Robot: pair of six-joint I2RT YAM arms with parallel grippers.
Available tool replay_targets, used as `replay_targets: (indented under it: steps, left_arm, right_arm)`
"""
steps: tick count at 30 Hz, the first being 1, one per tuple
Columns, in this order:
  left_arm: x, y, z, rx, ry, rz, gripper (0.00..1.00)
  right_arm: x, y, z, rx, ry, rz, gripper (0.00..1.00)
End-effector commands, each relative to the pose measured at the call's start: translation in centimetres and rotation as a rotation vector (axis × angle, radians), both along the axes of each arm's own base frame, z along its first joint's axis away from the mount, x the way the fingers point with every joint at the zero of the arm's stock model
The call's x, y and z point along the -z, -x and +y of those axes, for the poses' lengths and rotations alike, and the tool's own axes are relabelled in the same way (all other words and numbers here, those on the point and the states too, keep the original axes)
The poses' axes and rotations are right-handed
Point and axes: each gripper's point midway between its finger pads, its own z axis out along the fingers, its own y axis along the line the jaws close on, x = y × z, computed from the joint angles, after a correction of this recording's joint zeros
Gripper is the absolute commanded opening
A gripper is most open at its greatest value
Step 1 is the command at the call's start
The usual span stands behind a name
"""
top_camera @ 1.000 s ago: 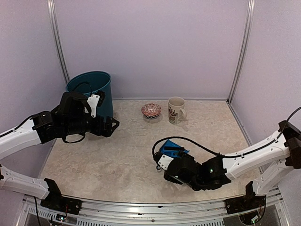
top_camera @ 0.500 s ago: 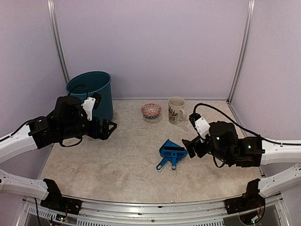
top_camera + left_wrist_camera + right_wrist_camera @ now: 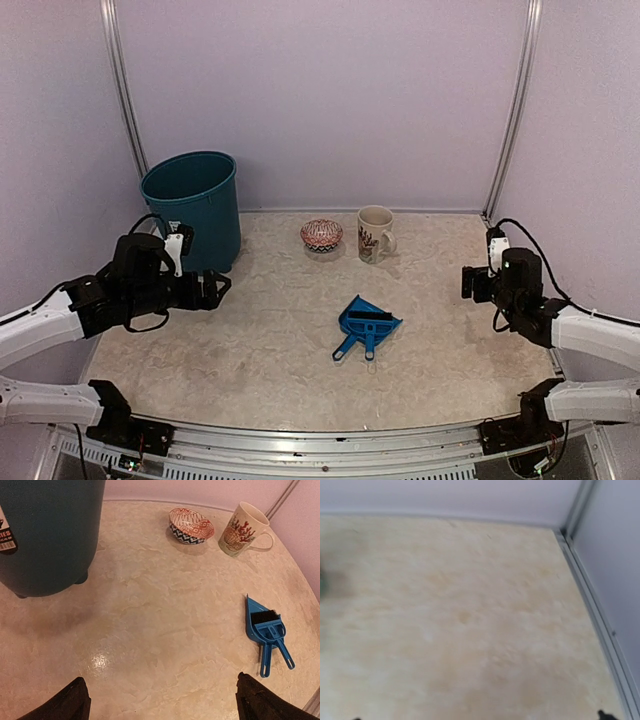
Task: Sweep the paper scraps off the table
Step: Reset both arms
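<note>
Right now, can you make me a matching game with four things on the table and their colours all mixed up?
Things:
1. bin
2. bowl
3. mug
4. dustpan

Colours:
A. bright blue
B. cream with a red coral picture
C. dark teal
D. red and navy patterns

Pairs: 1-C, 2-D, 3-B, 4-A

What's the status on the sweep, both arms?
Left gripper open, empty. Right gripper open, empty. No paper scraps visible on table. Dustpan lies mid-table, clear of both arms.
</note>
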Motion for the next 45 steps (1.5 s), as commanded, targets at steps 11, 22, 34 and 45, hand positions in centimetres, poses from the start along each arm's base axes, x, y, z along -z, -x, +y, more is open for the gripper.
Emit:
replay_targets:
  steps: [11,22,34,45]
  left_arm:
    - [0.6,-3.5,8.7,-0.344,0.071,-0.179,0.99]
    - [0.5,-4.5,12.6,-0.444,-0.066,-0.293,0.99]
    - [2.5,-8.9,15.6,-0.523,-0.226,-0.341,0.99]
    - [3.2,-10.7,16.3,-0.432,-0.246,-0.452,0.99]
  right_arm:
    - [1.9,-5.1,-5.4,0.107,0.091,-0.188,1.0]
    - [1.6,-6.5,-5.6,0.026,0.038,-0.283,1.0]
    - [1.8,-4.7,-5.3,-0.034,0.014,-0.345,1.0]
    - [1.7,-4.7,-5.3,-0.032,0.014,-0.349,1.0]
